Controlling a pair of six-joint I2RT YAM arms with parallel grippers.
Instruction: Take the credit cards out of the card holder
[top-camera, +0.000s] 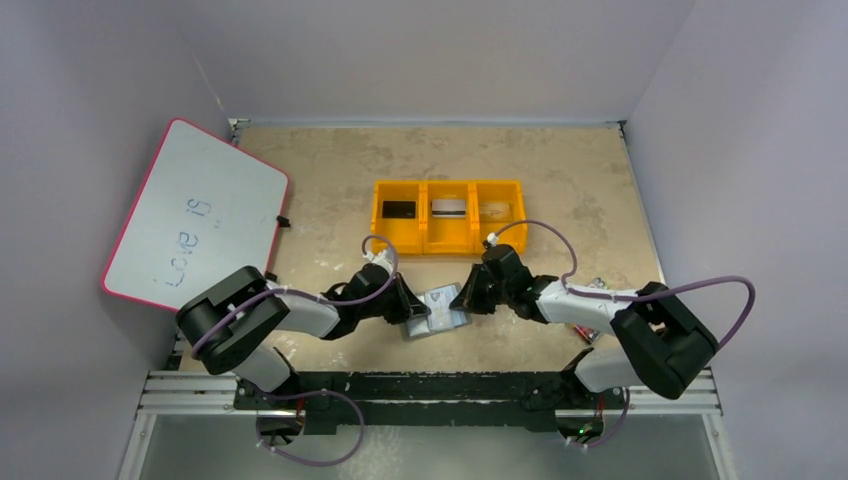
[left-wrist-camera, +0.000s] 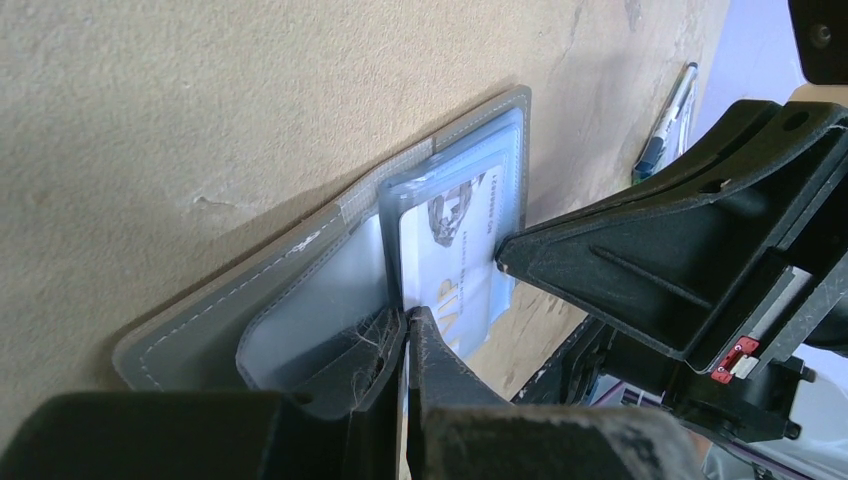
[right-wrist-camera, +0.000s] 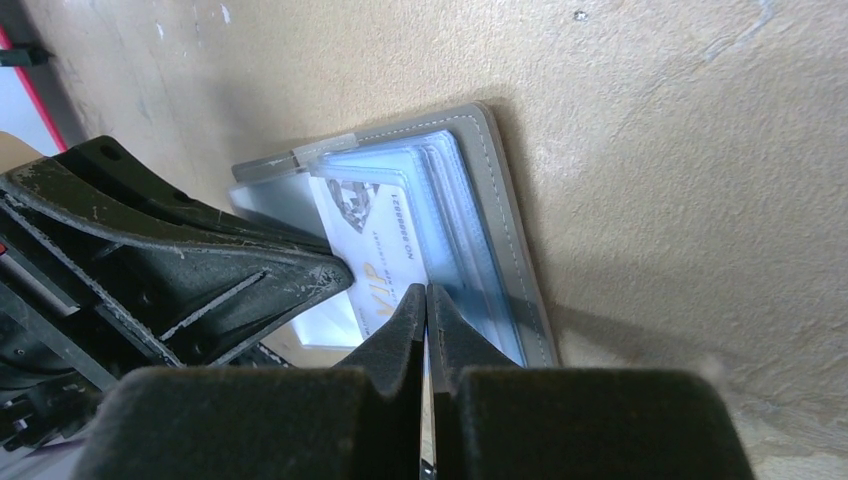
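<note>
Top external alone shows you three cards (top-camera: 449, 208) in the yellow bin tray (top-camera: 424, 215). Wrist views show the card holder (right-wrist-camera: 510, 220) open on the table (right-wrist-camera: 650, 150) — left gripper (left-wrist-camera: 408, 335) pinched on its sleeve, right gripper (right-wrist-camera: 427, 305) pinched on the pocketed VIP card (right-wrist-camera: 375, 235).

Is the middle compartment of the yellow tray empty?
No, a silver-white card lies in the middle compartment of the yellow tray.
</note>
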